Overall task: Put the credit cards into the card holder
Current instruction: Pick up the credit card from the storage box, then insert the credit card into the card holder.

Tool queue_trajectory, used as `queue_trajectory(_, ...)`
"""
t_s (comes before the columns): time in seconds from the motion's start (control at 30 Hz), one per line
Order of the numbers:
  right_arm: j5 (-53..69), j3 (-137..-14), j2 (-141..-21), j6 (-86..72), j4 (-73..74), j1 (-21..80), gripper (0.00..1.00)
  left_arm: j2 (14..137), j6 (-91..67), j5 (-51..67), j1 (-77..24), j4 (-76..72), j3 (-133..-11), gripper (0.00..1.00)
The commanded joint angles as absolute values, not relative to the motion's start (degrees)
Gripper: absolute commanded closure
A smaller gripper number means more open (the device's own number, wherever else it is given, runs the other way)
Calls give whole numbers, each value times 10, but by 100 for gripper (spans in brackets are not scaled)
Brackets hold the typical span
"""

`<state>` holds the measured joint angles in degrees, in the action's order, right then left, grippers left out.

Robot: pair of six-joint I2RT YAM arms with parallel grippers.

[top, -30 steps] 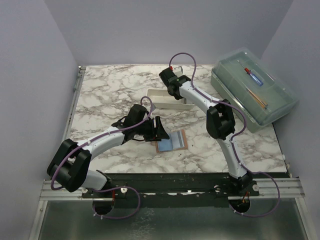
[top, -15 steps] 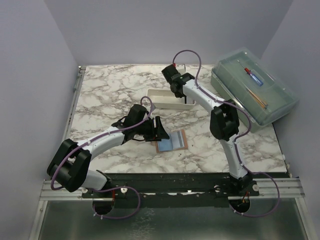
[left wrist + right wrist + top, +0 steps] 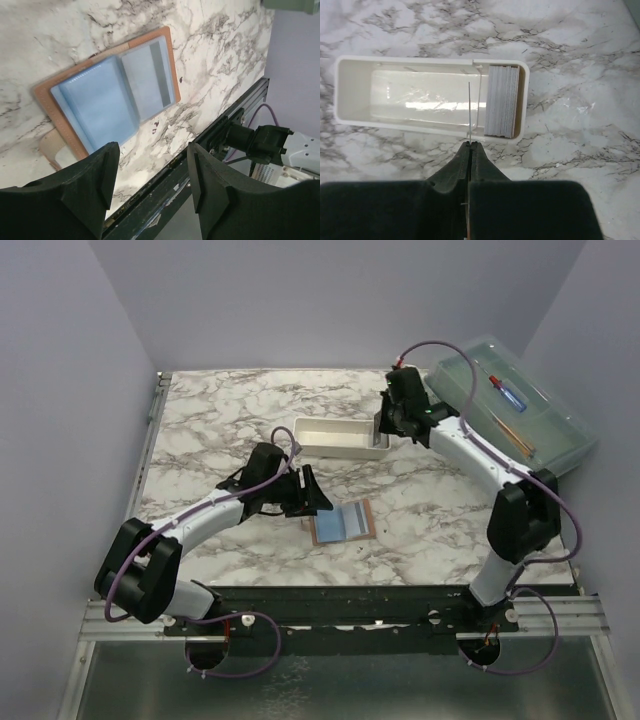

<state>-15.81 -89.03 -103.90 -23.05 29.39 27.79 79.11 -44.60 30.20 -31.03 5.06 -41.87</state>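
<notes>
Fetching step: right claw (image 3: 469, 146) pinched shut on 1 edge-on credit card (image 3: 469, 107) above the white tray (image 3: 350, 85); left claw (image 3: 152, 155) gapes empty over the open card holder (image 3: 112, 95), upper left. Next, I judge: carry it there.

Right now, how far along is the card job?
Done: the card holder lies open on the table; whether it holds a card yet is unclear. In hand: the right pincer is shut on one card, edge-on over the white tray. Left: the stack of cards in that tray; left pincer open.
</notes>
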Motion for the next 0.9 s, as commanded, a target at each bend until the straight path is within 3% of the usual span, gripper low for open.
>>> queue_trajectory(0.0,54,-781,-927,-265,145,218,100,785,-456,351,-268,53,-443,38)
queue_trajectory(0.23,400,-583,-791,-362,7,112,100,776,-485,414,-235,41,-467,37)
queue_trajectory(0.4,555,-466,-727,-469,-144,100,100,786,-578,503,-224,-86,-452,37)
queue_trajectory(0.87,651,-307,-698,-646,-402,100,100,788,-856,561,-233,-541,-338,32)
